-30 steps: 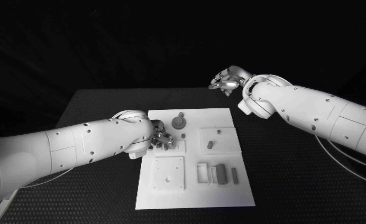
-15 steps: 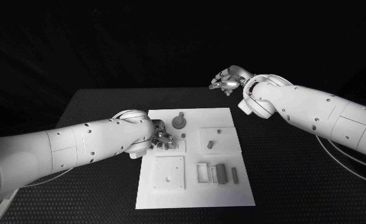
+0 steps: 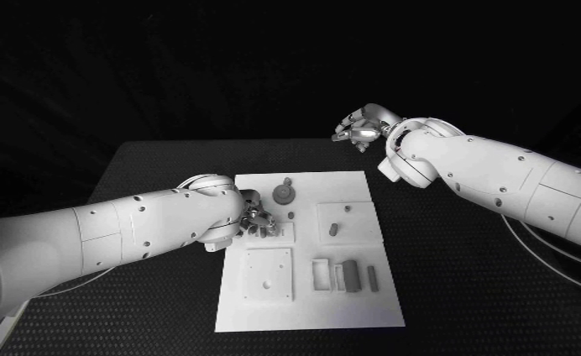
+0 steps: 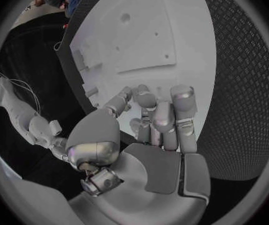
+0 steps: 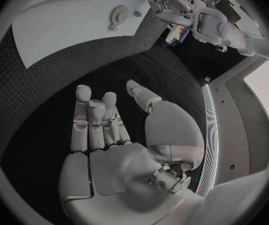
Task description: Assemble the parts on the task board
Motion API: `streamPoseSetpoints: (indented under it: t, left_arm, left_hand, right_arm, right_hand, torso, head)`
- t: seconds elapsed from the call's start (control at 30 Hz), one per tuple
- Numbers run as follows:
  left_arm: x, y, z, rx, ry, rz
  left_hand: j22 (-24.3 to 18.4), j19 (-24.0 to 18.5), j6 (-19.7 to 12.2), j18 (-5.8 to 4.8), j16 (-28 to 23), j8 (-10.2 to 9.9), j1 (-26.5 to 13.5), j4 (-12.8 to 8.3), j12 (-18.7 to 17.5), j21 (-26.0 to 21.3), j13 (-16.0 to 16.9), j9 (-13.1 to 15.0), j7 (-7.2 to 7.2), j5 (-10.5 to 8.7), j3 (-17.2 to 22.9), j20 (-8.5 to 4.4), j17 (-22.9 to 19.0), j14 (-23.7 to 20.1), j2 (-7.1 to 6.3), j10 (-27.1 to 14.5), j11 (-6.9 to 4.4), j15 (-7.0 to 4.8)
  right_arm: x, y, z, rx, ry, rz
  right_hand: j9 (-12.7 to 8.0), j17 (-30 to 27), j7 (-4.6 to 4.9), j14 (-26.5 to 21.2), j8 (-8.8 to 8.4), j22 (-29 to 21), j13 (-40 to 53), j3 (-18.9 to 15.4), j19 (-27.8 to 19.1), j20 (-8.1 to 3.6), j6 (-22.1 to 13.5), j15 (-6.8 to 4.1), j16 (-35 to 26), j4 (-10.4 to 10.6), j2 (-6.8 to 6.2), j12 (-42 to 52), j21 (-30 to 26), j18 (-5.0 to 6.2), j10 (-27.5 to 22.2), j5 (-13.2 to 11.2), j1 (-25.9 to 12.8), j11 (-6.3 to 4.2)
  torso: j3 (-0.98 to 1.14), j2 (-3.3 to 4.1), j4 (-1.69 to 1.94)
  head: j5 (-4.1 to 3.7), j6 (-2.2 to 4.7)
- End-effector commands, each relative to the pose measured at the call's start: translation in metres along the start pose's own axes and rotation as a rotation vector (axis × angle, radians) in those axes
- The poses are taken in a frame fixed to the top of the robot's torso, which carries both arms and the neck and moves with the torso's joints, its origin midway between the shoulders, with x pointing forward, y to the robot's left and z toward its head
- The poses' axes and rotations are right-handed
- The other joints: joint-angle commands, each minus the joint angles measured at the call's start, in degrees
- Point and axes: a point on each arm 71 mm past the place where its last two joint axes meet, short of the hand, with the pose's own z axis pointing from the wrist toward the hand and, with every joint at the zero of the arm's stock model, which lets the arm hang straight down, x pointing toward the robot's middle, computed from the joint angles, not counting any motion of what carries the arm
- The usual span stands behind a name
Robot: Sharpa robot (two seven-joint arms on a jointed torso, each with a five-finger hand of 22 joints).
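Left hand (image 3: 254, 220) fingers curled low at task board (image 3: 363, 306) left edge, mid-frame; whether part is held, cannot tell. Right hand (image 3: 359, 131) empty, fingers loosely parted, raised upper right. Grey parts (image 3: 350, 275) lower centre. Judged step: picking part; next needs firm pinch.

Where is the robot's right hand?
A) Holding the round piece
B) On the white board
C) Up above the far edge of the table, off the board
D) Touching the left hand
C: the right hand is raised beyond the task board, with nothing in its fingers, while the left hand is at the board's left edge.
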Motion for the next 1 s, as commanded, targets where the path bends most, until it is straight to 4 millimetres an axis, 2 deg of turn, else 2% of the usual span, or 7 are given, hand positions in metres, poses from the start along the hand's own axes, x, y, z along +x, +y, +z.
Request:
streamPoseSetpoints:
  t: [0.03, 0.33, 0.47, 0.63, 1.0]
  left_arm:
    - [-0.0003, -0.0009, 0.0, 0.007, -0.007, -0.002]
    - [0.0001, -0.0012, 0.0, 0.01, -0.005, -0.025]
    - [-0.0004, -0.001, 0.0001, 0.011, -0.01, -0.029]
    - [-0.0003, -0.0018, 0.0001, 0.015, -0.012, -0.033]
    - [-0.0004, -0.0007, 0.0001, 0.017, -0.02, -0.045]
  left_hand:
    - [0.6, 0.1, -0.2, 3.04, -0.2, -0.1, -0.3, 0.4, -0.3, -0.4, 0.0, 0.0, 0.01, -0.28, -0.5, -0.19, 0.0, 0.0, -1.0, -0.1, -0.24, -0.3]
    - [0.5, 0.0, -0.4, 3.19, -0.3, 0.0, -1.7, 2.0, -0.4, -0.7, 0.1, 0.1, -0.02, -0.3, -1.2, -0.36, 0.0, -0.1, -2.37, -0.3, -0.28, -0.38]
    - [0.5, 0.0, -0.4, 3.24, -0.3, 0.0, -2.1, 2.5, -0.4, -0.7, 0.1, 0.2, -0.03, -0.3, -1.4, -0.42, 0.0, -0.2, -2.62, -0.3, -0.3, -0.4]
    - [0.6, -0.2, -0.6, 3.33, -0.3, 0.1, -2.6, 1.7, -0.3, -0.8, 0.2, 0.4, -0.06, -0.29, -3.2, -0.52, 0.0, -0.2, -1.93, -0.5, -0.33, -0.44]
    - [0.6, -0.2, -0.6, 3.37, -0.3, 0.2, -2.6, 1.4, -0.3, -0.8, 0.2, 0.4, -0.09, -0.29, -3.7, -0.56, 0.0, -0.3, -1.66, -0.5, -0.36, -0.47]
  right_arm:
    - [0.0006, 0.0003, -0.0001, -0.005, 0.007, -0.001]
    - [0.0017, -0.0001, -0.0001, -0.004, 0.011, -0.001]
    - [0.0016, -0.0002, -0.0001, -0.004, 0.01, -0.001]
    - [0.002, 0.0001, -0.0001, -0.005, 0.011, -0.001]
    - [0.0026, -0.0011, -0.0004, -0.003, 0.013, -0.001]
  right_hand:
    - [-0.1, 0.0, 0.38, -0.1, -0.07, 1.1, -0.1, 0.0, -0.2, 0.13, -0.1, -0.31, 0.2, 0.0, 0.11, 0.4, -0.2, 0.75, -0.3, 0.1, -0.6, -0.08]
    - [-0.1, -0.1, 0.38, -0.1, -0.07, 1.1, -0.1, 0.0, -0.2, 0.13, -0.2, -0.3, 0.2, 0.0, 0.12, 0.4, -0.2, 0.75, -0.3, 0.1, -0.7, -0.07]
    - [-0.1, -0.1, 0.38, -0.2, -0.07, 1.1, -0.1, 0.0, -0.2, 0.13, -0.2, -0.3, 0.2, 0.0, 0.11, 0.4, -0.2, 0.75, -0.3, 0.1, -0.7, -0.07]
    - [-0.1, -0.1, 0.38, -0.2, -0.07, 1.0, -0.1, 0.0, -0.3, 0.13, -0.2, -0.3, 0.2, 0.0, 0.11, 0.4, -0.2, 0.75, -0.3, 0.1, -0.7, -0.07]
    - [-0.1, -0.1, 0.39, -0.2, -0.07, 1.0, -0.1, 0.0, -0.2, 0.13, -0.2, -0.3, 0.2, 0.0, 0.14, 0.4, -0.2, 0.75, -0.3, 0.1, -0.7, -0.07]
  torso:
    - [-0.02, -0.01, 0.04]
    - [-0.09, 0.03, 0.02]
    - [-0.03, 0.01, 0.04]
    - [-0.02, -0.01, 0.03]
    - [-0.02, 0.0, -0.01]
  head:
    - [-0.03, -0.03]
    - [-0.23, -0.14]
    - [-0.23, -0.18]
    - [-0.25, -0.22]
    - [-0.31, -0.08]
